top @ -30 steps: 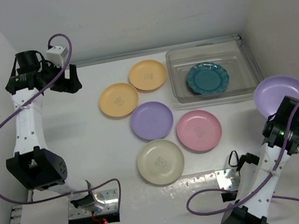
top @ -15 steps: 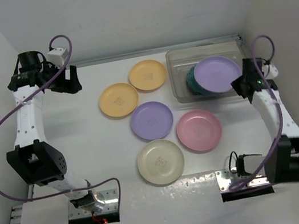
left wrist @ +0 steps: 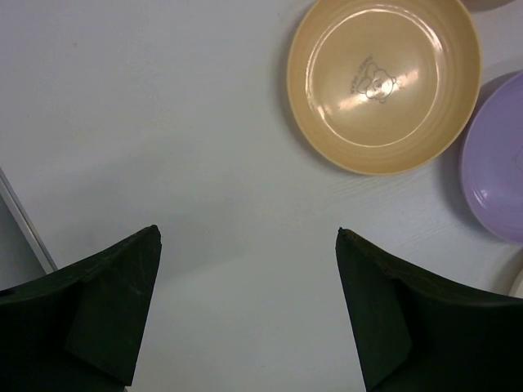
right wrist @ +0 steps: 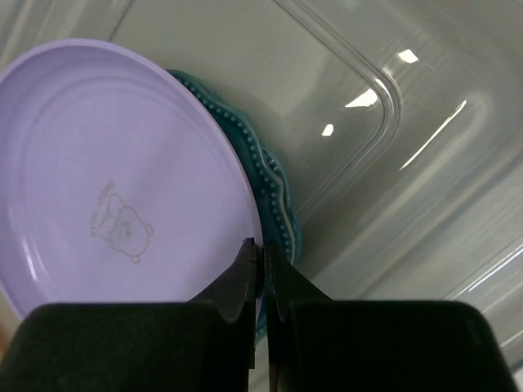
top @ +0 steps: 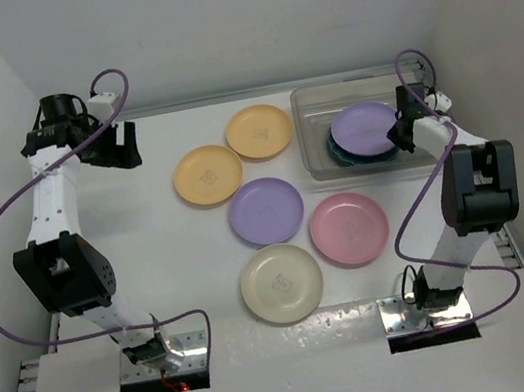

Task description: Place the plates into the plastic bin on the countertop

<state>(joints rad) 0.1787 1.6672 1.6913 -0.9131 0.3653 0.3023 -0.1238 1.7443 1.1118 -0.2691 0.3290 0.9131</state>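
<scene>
My right gripper [top: 399, 130] is shut on the rim of a lilac plate [top: 364, 127], held over a scallop-edged teal plate [top: 341, 153] inside the clear plastic bin [top: 312, 136]. In the right wrist view the gripper [right wrist: 260, 249] pinches the lilac plate's [right wrist: 114, 188] edge, with the teal plate's [right wrist: 278, 212] rim just beneath. On the countertop [top: 172, 263] lie two yellow-orange plates [top: 207, 174] [top: 259, 131], a second lilac plate [top: 265, 210], a pink plate [top: 348, 228] and a cream plate [top: 280, 282]. My left gripper [top: 121, 145] is open and empty at the far left, above bare table [left wrist: 245, 245].
White walls close in the table at the back, left and right. Metal mounting plates [top: 394, 313] sit at the front edge. Purple cables loop from both arms. In the left wrist view a yellow-orange plate [left wrist: 382, 82] lies ahead to the right.
My right arm swung from the near right wall to the bin, carrying the lilac plate, and lowered it over the teal plate. The left arm barely moved.
</scene>
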